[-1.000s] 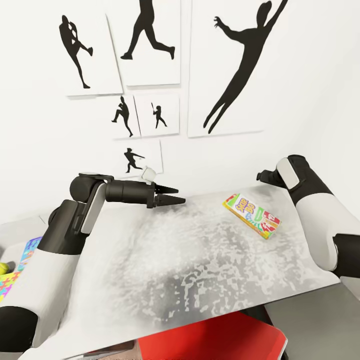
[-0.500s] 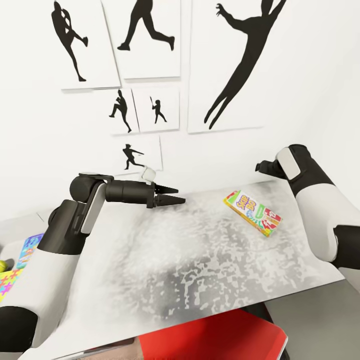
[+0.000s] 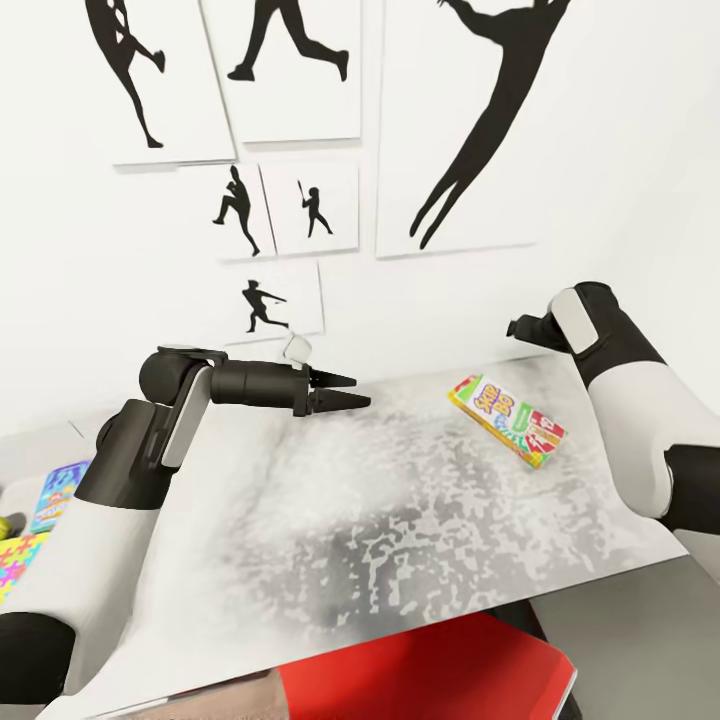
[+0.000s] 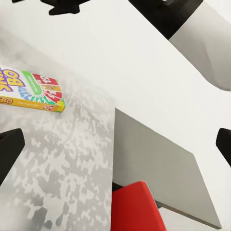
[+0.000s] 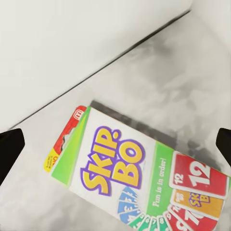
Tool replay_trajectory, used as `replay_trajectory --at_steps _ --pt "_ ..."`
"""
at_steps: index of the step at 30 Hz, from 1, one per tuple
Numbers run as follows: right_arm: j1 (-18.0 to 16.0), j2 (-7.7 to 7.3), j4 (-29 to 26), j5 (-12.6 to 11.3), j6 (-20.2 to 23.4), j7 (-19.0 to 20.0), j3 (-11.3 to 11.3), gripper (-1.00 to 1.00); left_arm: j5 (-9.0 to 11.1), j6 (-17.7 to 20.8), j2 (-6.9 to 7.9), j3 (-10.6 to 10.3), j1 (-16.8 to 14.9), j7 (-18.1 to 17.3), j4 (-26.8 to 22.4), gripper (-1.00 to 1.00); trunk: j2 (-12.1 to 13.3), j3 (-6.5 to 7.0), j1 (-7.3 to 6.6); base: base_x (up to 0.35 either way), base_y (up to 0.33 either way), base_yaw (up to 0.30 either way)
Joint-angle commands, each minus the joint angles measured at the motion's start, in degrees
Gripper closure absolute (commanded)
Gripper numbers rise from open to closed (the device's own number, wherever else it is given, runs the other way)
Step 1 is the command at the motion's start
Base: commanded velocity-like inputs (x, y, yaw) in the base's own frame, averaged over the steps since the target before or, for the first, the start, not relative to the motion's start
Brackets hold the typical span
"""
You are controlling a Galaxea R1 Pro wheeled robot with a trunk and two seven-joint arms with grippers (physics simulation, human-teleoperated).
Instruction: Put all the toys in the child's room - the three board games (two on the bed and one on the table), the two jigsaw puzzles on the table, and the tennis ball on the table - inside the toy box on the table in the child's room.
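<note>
the green-red-yellow board game (image 3: 506, 421) lies flat on the light grey table (image 3: 400, 520), toward its far right near the wall. lid reads "skip-bo", with "fun in order!" and a red "12" card. right gripper (image 5: 115, 139) hangs above it, fingers wide apart, nothing held. left gripper (image 3: 340, 392) hovers over the table with its fingers wide apart in the wrist view, empty. puzzle pieces (image 3: 22, 555) sit at the left edge.

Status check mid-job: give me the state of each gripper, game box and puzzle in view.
Green-red-yellow Skip-Bo board game box: flat on the light grey table, lid up, ungripped.
Left gripper: open, empty, above the table.
Right gripper: open, empty, above the box.
Bright jigsaw puzzle squares: lying flat, untouched.
</note>
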Motion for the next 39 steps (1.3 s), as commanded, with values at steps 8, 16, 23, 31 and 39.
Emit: replay_trajectory --at_steps 8,16,23,31,39 --pt "-1.34 0.02 -0.06 -0.66 0.28 -0.44 0.03 -1.00 0.10 0.31 0.04 -0.06 -0.06 -0.07 -0.01 -1.00 -0.11 -0.85 0.03 0.000 0.000 0.000" --pt "-2.71 0.02 -0.16 -0.76 0.54 -0.43 0.02 -1.00 0.10 0.31 0.04 -0.06 -0.06 -0.07 -0.01 -1.00 -0.11 -1.60 0.03 0.000 0.000 0.000" --pt "-3.32 0.07 -0.11 -0.84 0.62 -0.43 -0.01 -1.00 0.10 0.31 0.04 -0.06 -0.06 -0.07 -0.01 -1.00 -0.11 -2.26 0.03 0.000 0.000 0.000" --pt "-3.43 0.03 0.00 -0.90 0.57 -0.43 0.03 -1.00 0.10 0.31 0.04 -0.06 -0.06 -0.07 -0.01 -1.00 -0.11 -3.01 0.03 0.000 0.000 0.000" --pt "-3.44 0.08 0.03 -0.94 0.34 -0.43 -0.04 -1.00 0.13 0.31 0.03 -0.06 -0.06 -0.07 -0.01 -1.00 -0.11 -3.76 0.03 0.000 0.000 0.000"
